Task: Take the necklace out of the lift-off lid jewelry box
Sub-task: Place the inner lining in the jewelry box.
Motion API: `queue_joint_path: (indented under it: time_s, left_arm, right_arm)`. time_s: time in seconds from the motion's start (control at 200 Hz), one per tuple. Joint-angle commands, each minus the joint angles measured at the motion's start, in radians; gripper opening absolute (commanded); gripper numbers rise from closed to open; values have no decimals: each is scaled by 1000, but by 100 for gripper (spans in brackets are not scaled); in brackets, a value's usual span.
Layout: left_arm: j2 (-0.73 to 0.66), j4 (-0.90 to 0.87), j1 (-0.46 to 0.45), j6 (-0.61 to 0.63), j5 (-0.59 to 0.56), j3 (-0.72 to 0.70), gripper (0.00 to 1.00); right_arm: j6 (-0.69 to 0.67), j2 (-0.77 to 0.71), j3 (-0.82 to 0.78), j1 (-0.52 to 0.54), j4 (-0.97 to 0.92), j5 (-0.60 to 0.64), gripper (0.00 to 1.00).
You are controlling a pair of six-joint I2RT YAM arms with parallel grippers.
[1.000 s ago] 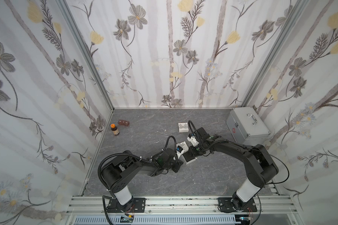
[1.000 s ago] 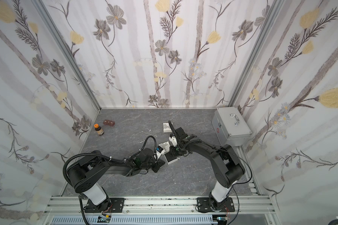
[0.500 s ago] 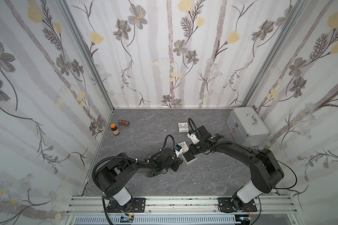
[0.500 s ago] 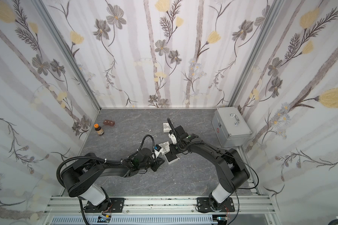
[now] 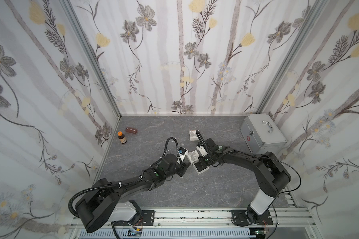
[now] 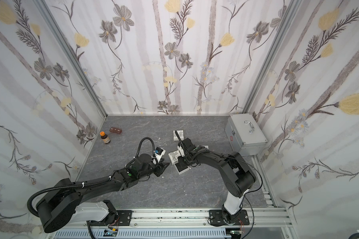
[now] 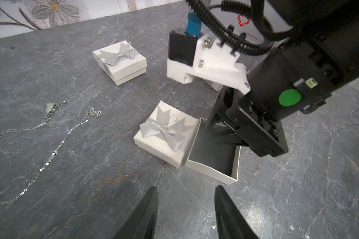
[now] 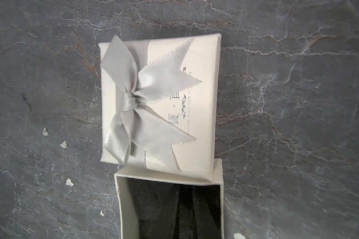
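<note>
Two arms stretch low, converging; left gripper (image 7: 185,187) fingers (image 7: 145,211) parted, empty; right gripper (image 7: 221,134) down inside jewelry box (image 7: 211,175), closure indeterminable.

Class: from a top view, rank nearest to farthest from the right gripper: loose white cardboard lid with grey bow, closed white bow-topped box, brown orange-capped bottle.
1. The loose white lid, beside the right gripper.
2. The closed white box, farther back.
3. The brown bottle, by the left arm's wall.

Black arms (image 5: 133,184) carry ribbed cables (image 7: 220,22), white wrist brackets (image 7: 214,60) and — seemingly on each — a green dot (image 7: 289,98).
</note>
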Motion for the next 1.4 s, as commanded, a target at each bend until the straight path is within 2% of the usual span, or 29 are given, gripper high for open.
queue_joint_path:
  time_s: [0.0, 0.215, 0.345, 0.914, 1.129, 1.394]
  left_arm:
    - [-46, -36, 18, 21, -27, -6, 47]
    - [-80, -36, 55, 24, -22, -13, 48]
    - [-83, -37, 64, 22, -14, -13, 48]
    - [-105, -64, 105, 51, -7, 13, 48]
    - [-92, -66, 113, 57, -3, 36, 49]
    - [-72, -63, 121, 59, 5, 42, 49]
  right_arm:
    - [6, 22, -5, 8, 66, 23, 14]
    - [-14, -49, -15, 31, 58, 61, 15]
    - [-23, -95, -24, 35, 74, 26, 15]
    - [-17, 9, -27, 47, 150, -96, 11]
    - [-22, 48, -37, 47, 125, -16, 9]
    - [-36, -75, -62, 33, 124, -30, 11]
